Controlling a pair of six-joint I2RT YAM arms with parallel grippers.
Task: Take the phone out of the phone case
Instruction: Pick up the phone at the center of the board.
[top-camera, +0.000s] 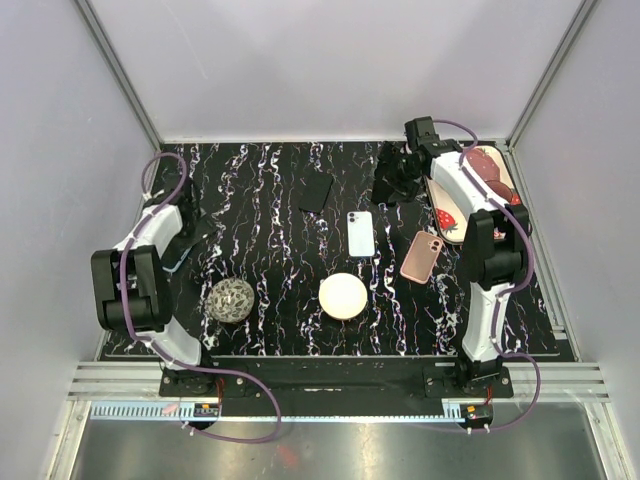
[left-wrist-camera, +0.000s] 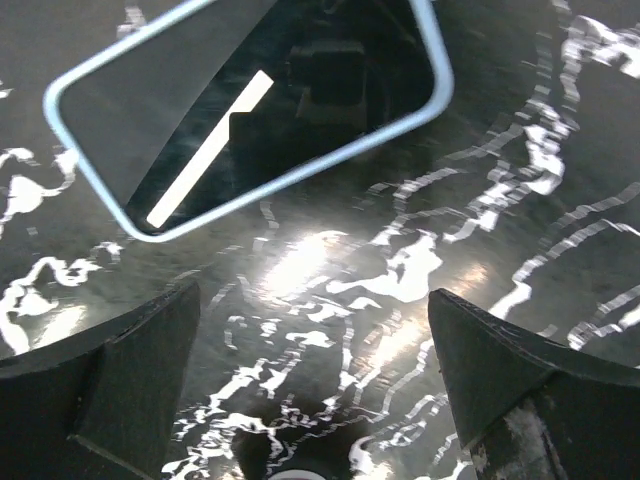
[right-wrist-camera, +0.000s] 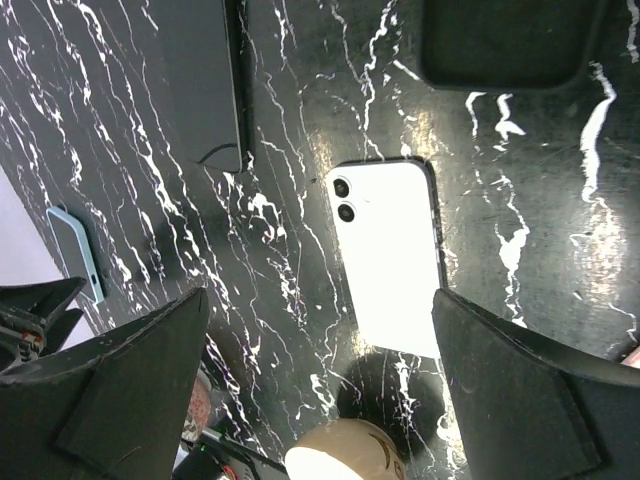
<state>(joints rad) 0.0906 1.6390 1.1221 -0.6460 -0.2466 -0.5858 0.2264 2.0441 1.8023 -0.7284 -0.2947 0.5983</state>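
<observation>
A light blue phone case with a dark glossy face inside it lies flat on the marble table, just beyond my left gripper. That gripper is open, empty and low over the table. In the top view the case peeks out beside the left gripper. My right gripper is open and empty, hovering above a white phone that lies back up. In the top view the right gripper is at the back right and the white phone at the centre.
A pink phone, a flat black slab, a patterned ball and a cream dome lie on the table. A strawberry-print tray sits at the right edge. A black case lies near the right gripper.
</observation>
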